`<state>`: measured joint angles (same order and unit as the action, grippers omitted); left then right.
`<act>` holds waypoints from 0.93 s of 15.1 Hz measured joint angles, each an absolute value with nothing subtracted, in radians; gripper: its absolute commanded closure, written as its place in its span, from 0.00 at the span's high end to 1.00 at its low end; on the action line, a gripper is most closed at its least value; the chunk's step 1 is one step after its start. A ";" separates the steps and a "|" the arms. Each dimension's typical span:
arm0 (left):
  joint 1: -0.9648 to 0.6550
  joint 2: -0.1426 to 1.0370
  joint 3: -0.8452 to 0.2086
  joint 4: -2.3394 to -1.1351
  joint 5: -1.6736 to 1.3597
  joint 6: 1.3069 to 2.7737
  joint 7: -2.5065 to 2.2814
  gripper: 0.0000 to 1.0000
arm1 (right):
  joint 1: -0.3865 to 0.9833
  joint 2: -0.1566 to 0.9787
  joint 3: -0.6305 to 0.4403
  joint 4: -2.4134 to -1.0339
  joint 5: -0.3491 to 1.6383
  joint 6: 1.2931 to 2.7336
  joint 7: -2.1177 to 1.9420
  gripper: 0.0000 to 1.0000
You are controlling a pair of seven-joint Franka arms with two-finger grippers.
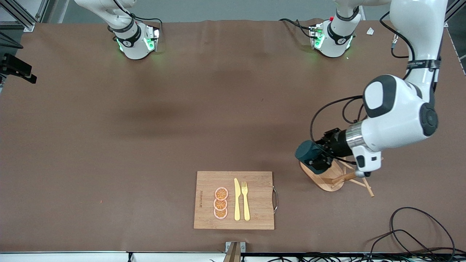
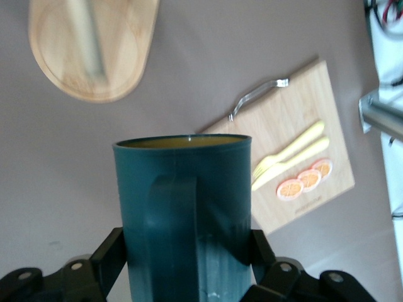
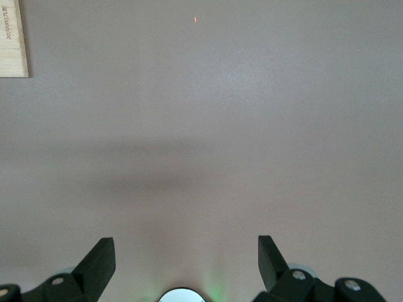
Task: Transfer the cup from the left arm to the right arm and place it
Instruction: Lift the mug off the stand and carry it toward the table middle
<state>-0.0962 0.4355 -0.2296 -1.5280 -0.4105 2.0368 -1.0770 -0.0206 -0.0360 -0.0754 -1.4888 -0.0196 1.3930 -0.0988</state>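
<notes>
Cup [image 1: 305,151] in my left gripper [image 1: 316,157], held in the air over the wooden stand [image 1: 325,179].

My left gripper is closed on the dark teal cup, one finger [image 2: 108,253] on each side of it, and in my left wrist view the handle faces the camera and the rim shows a little yellow inside. The cup lies on its side, above the oval base of the stand, which is at about 2 o'clock from the cutting board [image 1: 234,200]. On this board lie three orange slices [image 1: 220,203], a yellow knife [image 1: 237,199] and a yellow fork [image 1: 245,201]. My right gripper [image 3: 186,255] waits with fingers fully apart and holds nothing, only the brown table [image 1: 145,145] is under it.
</notes>
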 measured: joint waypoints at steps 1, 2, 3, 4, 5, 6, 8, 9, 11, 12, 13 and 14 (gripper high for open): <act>-0.125 0.436 -0.231 -1.528 -0.411 2.039 -1.079 0.51 | -0.021 -0.036 -0.075 -1.489 -0.020 1.393 -0.099 1.00; -0.157 0.436 -0.231 -1.528 -0.409 2.047 -1.082 0.51 | -0.021 -0.036 -0.075 -1.489 -0.020 1.393 -0.099 1.00; -0.185 0.436 -0.232 -1.528 -0.404 2.060 -1.086 0.51 | -0.021 -0.036 -0.075 -1.489 -0.020 1.393 -0.099 1.00; -0.213 0.436 -0.232 -1.528 -0.388 2.074 -1.095 0.51 | -0.021 -0.036 -0.075 -1.489 -0.020 1.393 -0.099 1.00; -0.241 0.438 -0.232 -1.527 -0.362 2.088 -1.107 0.51 | -0.021 -0.036 -0.075 -1.489 -0.020 1.393 -0.099 1.00; -0.270 0.443 -0.233 -1.526 -0.332 2.105 -1.122 0.51 | -0.021 -0.036 -0.076 -1.488 -0.020 1.394 -0.099 1.00; -0.341 0.464 -0.233 -1.517 -0.244 2.163 -1.169 0.51 | -0.021 -0.037 -0.077 -1.481 -0.020 1.395 -0.098 1.00; -0.383 0.480 -0.233 -1.512 -0.179 2.201 -1.203 0.51 | -0.021 -0.037 -0.078 -1.478 -0.020 1.395 -0.097 1.00; -0.469 0.522 -0.233 -1.506 -0.028 2.285 -1.269 0.51 | -0.021 -0.037 -0.081 -1.476 -0.021 1.395 -0.096 1.00; -0.509 0.549 -0.232 -1.501 0.036 2.325 -1.290 0.51 | -0.021 -0.037 -0.082 -1.477 -0.021 1.397 -0.095 1.00; -0.539 0.574 -0.231 -1.495 0.084 2.358 -1.297 0.51 | -0.022 -0.037 -0.083 -1.477 -0.021 1.399 -0.095 1.00; -0.567 0.598 -0.230 -1.489 0.136 2.395 -1.298 0.51 | -0.022 -0.036 -0.084 -1.479 -0.021 1.401 -0.094 1.00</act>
